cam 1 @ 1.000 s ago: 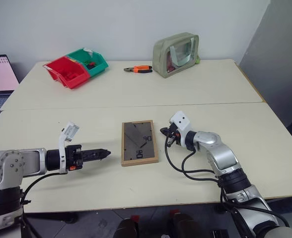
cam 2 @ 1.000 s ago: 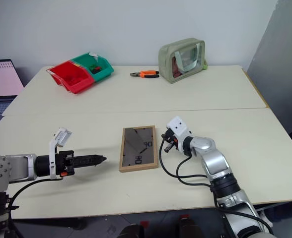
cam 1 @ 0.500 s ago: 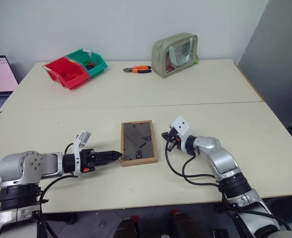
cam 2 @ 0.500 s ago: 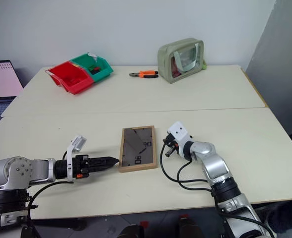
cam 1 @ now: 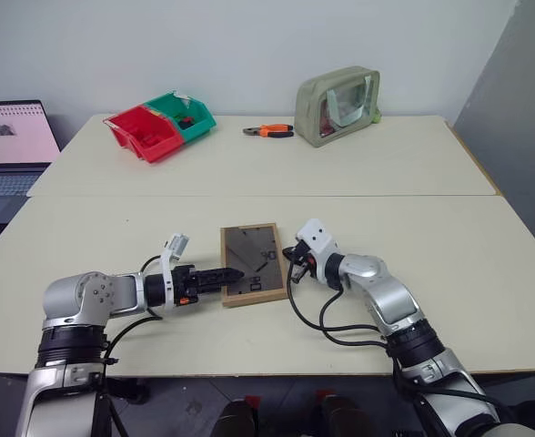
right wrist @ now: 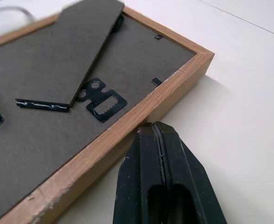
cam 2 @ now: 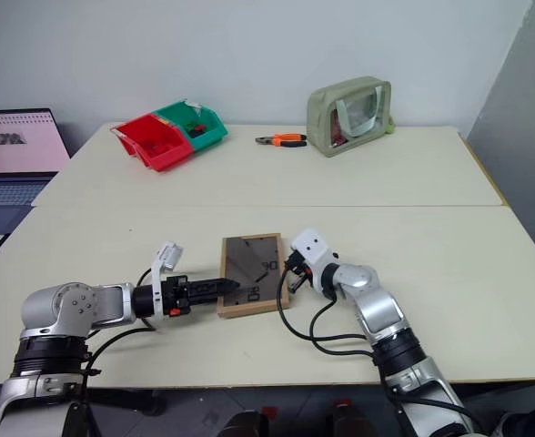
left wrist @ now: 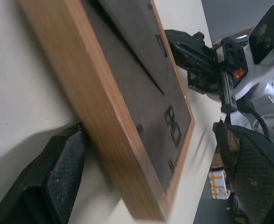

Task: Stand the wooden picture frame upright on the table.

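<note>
The wooden picture frame point(cam 1: 251, 264) lies flat on the table point(cam 1: 449, 228), dark back panel up, with its fold-out stand point(right wrist: 76, 56) lying against the back. My left gripper point(cam 1: 232, 273) is open at the frame's near left edge. In the left wrist view, one finger point(left wrist: 58, 182) rests on the table beside the wood rim and the other finger point(left wrist: 253, 172) is over the back panel. My right gripper point(right wrist: 158, 129) is shut, its tips at the frame's right edge near a corner; the left eye view shows the right gripper point(cam 1: 291, 259) there too.
Red and green bins point(cam 1: 158, 129), orange-handled pliers point(cam 1: 269, 131) and a green clear-windowed pouch point(cam 1: 338, 92) sit along the far edge of the table. A laptop point(cam 1: 13, 137) stands off the table's far left. A seam point(cam 1: 386, 195) runs across the tabletop.
The camera has shifted. My left gripper opened and moved right until it straddles the frame's left edge. My right gripper moved a little left, up to the frame's right edge.
</note>
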Controlling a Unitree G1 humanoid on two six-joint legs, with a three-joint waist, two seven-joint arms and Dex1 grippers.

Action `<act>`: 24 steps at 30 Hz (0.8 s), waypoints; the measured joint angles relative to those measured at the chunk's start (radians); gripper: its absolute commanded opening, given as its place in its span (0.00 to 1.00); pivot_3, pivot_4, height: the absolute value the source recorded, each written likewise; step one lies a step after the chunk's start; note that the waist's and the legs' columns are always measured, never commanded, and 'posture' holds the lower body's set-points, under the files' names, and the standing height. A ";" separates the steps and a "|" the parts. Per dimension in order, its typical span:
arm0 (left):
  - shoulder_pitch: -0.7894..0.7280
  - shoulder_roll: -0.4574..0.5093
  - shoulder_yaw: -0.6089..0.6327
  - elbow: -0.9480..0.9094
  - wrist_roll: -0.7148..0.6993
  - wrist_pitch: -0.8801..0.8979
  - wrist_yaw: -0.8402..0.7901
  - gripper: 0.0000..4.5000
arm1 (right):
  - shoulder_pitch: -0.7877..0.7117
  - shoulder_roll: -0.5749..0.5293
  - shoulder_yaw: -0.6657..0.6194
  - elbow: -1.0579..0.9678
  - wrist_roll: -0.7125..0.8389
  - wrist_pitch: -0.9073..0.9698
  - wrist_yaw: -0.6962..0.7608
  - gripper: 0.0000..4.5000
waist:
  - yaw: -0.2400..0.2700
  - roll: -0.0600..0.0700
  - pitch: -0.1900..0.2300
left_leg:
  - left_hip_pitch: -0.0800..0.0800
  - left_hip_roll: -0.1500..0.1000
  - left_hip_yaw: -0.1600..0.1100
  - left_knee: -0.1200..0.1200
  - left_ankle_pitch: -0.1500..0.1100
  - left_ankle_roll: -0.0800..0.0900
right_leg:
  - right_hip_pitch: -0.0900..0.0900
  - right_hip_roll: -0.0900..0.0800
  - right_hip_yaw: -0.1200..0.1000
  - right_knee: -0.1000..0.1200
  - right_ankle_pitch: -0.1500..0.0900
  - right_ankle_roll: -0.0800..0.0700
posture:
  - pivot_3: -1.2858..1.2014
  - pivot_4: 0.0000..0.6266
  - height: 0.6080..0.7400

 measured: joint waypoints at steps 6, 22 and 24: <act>0.030 -0.061 0.052 -0.060 -0.031 0.050 0.074 0.88 | 0.000 -0.003 -0.003 0.000 0.001 0.002 -0.003 0.00 | 0.001 0.000 0.000 | -0.001 -0.001 -0.001 0.000 0.000 0.000 | 0.000 -0.002 0.000 -0.001 0.001 -0.001 | 0.52 0.24 1.00; 0.065 -0.083 0.079 -0.109 -0.117 0.140 0.125 0.29 | 0.000 -0.026 -0.035 -0.003 0.007 0.009 -0.009 0.00 | -0.012 -0.002 0.001 | -0.003 0.001 0.000 -0.001 0.000 0.000 | -0.003 -0.001 0.000 -0.001 0.001 -0.001 | 0.52 0.24 1.00; 0.052 -0.071 0.076 -0.113 -0.118 0.138 0.131 0.29 | 0.000 -0.049 -0.050 -0.013 0.018 0.021 -0.002 0.00 | -0.011 -0.004 0.002 | -0.003 0.001 -0.001 0.000 0.000 0.000 | -0.003 -0.001 -0.001 -0.001 0.001 -0.001 | 0.52 0.24 1.00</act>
